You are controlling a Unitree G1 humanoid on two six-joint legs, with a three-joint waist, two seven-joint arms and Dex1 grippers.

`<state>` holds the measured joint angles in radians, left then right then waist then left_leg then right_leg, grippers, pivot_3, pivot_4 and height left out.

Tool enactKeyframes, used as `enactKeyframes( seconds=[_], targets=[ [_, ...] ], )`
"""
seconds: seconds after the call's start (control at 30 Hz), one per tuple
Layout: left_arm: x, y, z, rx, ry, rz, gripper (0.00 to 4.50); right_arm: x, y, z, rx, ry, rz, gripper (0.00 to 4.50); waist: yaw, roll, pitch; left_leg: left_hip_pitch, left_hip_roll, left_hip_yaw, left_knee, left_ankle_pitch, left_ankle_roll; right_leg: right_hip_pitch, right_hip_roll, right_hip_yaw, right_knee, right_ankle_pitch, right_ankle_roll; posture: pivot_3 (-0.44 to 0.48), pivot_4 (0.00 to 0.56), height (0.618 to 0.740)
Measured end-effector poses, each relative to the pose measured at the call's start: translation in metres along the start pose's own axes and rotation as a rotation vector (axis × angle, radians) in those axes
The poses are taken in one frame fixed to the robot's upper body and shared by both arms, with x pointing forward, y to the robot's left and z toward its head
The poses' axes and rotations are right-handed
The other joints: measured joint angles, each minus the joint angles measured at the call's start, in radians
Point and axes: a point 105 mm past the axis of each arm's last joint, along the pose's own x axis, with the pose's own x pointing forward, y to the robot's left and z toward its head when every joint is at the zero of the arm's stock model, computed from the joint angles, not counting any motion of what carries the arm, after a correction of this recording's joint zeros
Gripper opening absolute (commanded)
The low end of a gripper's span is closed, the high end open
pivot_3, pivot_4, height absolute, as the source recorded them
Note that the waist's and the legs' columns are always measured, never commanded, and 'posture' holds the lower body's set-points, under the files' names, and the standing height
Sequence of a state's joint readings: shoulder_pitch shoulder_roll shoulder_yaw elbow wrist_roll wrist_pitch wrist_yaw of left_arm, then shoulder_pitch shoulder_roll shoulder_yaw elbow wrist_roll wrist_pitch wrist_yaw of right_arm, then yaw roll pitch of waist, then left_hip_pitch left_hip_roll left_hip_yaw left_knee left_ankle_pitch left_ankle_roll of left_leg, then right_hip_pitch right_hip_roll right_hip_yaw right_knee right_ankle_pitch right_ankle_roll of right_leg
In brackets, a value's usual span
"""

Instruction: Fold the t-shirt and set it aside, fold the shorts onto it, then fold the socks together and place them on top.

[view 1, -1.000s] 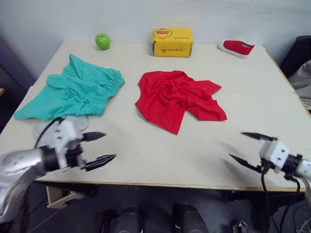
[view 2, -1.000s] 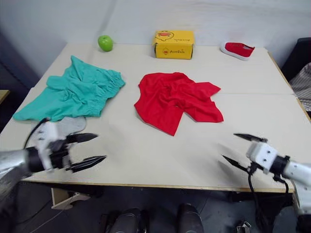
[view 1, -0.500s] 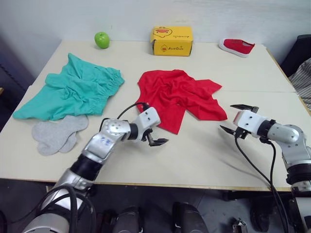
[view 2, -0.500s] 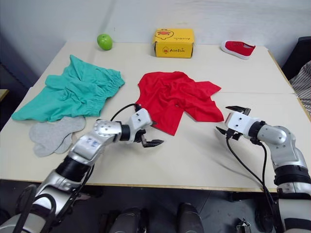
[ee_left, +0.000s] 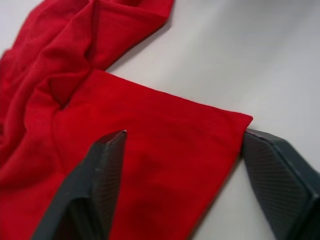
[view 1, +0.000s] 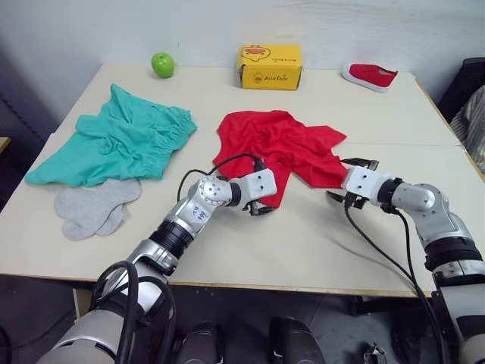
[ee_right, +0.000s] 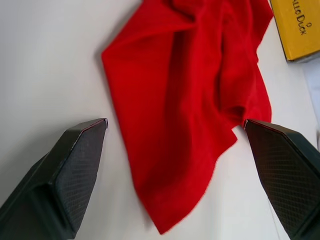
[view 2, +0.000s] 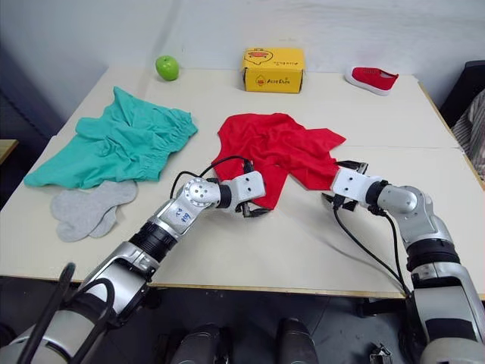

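The red t-shirt (view 1: 274, 148) lies crumpled in the middle of the table. My left gripper (view 1: 262, 208) is closing at its near corner; in the left wrist view that corner (ee_left: 165, 150) lies between the two fingers (ee_left: 100, 175). At the shirt's right corner my right gripper (view 1: 336, 177) is open, with red cloth (ee_right: 175, 100) spread ahead of its fingers (ee_right: 75, 160). Over on the left lie the teal shorts (view 1: 121, 142), and the grey socks (view 1: 95, 206) rest just in front of them.
A green apple (view 1: 162, 64), a yellow box (view 1: 270, 66) and a small red shoe (view 1: 368, 75) stand along the far edge of the table (view 1: 318, 258). Striped cloth (view 1: 474, 114) shows past the right edge. Black cables trail from both wrists.
Both arms have come in from the table's near edge to the t-shirt: the left gripper to its near corner, the right gripper to its right corner. The left is closing; the right stays open.
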<state>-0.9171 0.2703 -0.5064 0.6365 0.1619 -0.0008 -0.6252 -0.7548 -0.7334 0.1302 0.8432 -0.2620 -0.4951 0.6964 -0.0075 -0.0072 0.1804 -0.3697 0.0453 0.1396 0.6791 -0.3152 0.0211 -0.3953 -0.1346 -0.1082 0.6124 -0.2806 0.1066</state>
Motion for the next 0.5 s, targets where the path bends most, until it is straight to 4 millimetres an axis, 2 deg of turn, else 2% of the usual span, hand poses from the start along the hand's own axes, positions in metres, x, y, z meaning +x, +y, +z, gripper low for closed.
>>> enactKeyframes(
  seconds=[0.27,0.5],
  targets=[
    [0.007,0.008,-0.013,0.039,0.025,0.049,0.05,0.009,-0.002,-0.004,0.015,0.038,0.002,4.5,-0.023,0.0,-0.001,0.001,0.001,0.0,0.0,0.0,0.0,0.0,0.0,0.0,0.001,0.0,0.0,0.0,0.15,0.74],
    [0.0,0.019,-0.023,-0.099,-0.001,0.095,0.05,0.018,-0.004,0.003,-0.011,0.041,0.029,4.5,-0.037,0.0,-0.001,0.0,0.002,0.001,0.0,0.0,-0.001,-0.002,0.001,0.0,0.003,0.0,-0.001,0.0,0.15,0.74]
  ],
)
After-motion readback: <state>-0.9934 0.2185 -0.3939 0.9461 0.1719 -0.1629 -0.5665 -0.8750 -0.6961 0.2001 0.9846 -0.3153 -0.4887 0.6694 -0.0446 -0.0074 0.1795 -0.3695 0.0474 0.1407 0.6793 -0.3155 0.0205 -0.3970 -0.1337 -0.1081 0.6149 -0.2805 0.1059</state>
